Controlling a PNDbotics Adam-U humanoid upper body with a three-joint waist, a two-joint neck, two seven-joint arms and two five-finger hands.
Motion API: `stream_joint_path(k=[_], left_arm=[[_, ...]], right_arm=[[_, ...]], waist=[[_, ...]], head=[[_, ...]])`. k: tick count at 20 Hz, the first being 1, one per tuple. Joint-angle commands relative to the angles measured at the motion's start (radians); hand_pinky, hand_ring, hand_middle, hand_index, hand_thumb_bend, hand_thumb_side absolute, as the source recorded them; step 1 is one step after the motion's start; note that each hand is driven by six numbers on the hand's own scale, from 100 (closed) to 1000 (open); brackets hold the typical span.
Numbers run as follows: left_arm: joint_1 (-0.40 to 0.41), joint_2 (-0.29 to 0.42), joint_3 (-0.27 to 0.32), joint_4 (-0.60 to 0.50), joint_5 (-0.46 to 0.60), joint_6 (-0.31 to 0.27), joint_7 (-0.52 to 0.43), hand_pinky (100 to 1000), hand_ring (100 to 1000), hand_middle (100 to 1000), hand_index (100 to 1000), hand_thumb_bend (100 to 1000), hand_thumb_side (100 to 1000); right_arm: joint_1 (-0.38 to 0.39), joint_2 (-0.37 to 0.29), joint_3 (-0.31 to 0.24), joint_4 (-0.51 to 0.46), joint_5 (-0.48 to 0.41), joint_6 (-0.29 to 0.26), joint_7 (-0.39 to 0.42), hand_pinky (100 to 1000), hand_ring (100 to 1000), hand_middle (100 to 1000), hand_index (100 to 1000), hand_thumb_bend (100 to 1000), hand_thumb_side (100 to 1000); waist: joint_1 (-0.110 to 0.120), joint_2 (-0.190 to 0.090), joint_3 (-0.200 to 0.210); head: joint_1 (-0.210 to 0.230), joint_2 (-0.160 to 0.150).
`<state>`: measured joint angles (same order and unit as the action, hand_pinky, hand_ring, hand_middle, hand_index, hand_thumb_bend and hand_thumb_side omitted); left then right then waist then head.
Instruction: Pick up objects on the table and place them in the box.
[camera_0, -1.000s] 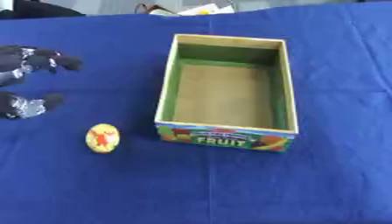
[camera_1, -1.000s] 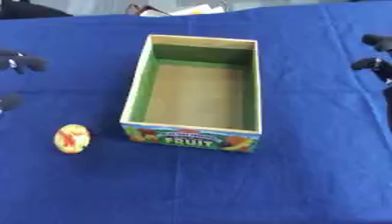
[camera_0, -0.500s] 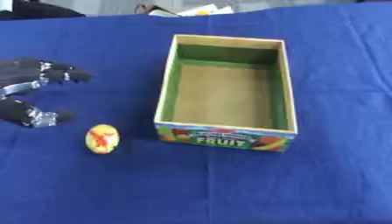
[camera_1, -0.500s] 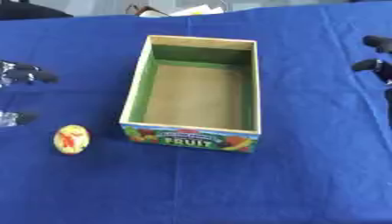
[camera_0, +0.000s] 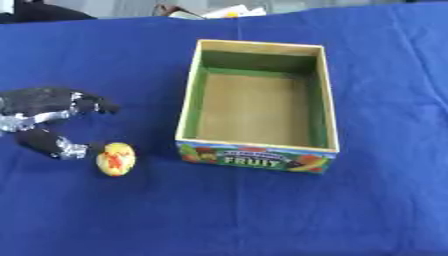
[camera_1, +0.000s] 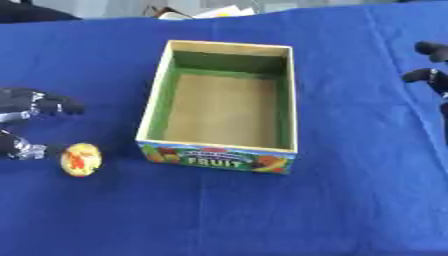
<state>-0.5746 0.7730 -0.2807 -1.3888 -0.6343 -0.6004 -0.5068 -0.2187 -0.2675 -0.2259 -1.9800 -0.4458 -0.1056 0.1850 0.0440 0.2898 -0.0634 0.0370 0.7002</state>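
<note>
The egg, yellow with an orange mark, lies on the blue table near its left edge, just left of the box's front left corner and apart from it. The left hand sits beside the egg with fingers and thumb spread apart, grasping nothing; its thumb tip is almost at the egg's left side, though contact cannot be confirmed. The risk, as I judge it, is that the thumb nudges the rounded egg before the fingers close, so it rolls toward the box wall or the front edge, or squirts out of a pinch made off-centre. The box is empty inside. The right hand shows only at the right edge in the right eye view, cut off, two dark fingertips visible; whether it is relaxed or curled cannot be told. The egg's marking is too blurred to read.
</note>
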Motion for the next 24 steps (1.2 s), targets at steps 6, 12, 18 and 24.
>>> stream_joint_path(k=[6,12,18,24], left_arm=[[-0.019,0.005,-0.021,0.003,-0.046,-0.307,-0.317,648,786,798,1000,478,1000],[-0.009,0.018,-0.012,-0.067,-0.043,-0.307,-0.291,644,797,805,1000,456,990],[0.021,0.056,-0.026,-0.158,-0.102,-0.307,-0.252,640,799,804,1000,501,1000],[0.048,0.073,-0.03,-0.182,-0.13,-0.307,-0.229,634,795,794,1000,482,1000]], right_arm=[[-0.004,-0.006,0.002,-0.02,0.004,0.0,0.008,549,762,525,840,100,998],[-0.002,-0.005,0.003,-0.02,0.007,0.003,0.011,549,763,524,841,100,997],[-0.003,-0.006,0.005,-0.02,0.007,0.005,0.014,549,764,525,841,100,998],[-0.002,-0.005,0.005,-0.02,0.006,0.003,0.016,549,764,524,841,100,999]], waist=[[-0.002,-0.017,-0.002],[-0.001,-0.016,0.001],[0.001,-0.016,0.003],[-0.001,-0.015,0.004]], head=[[0.006,-0.008],[0.003,-0.005],[0.002,-0.006],[0.002,-0.005]])
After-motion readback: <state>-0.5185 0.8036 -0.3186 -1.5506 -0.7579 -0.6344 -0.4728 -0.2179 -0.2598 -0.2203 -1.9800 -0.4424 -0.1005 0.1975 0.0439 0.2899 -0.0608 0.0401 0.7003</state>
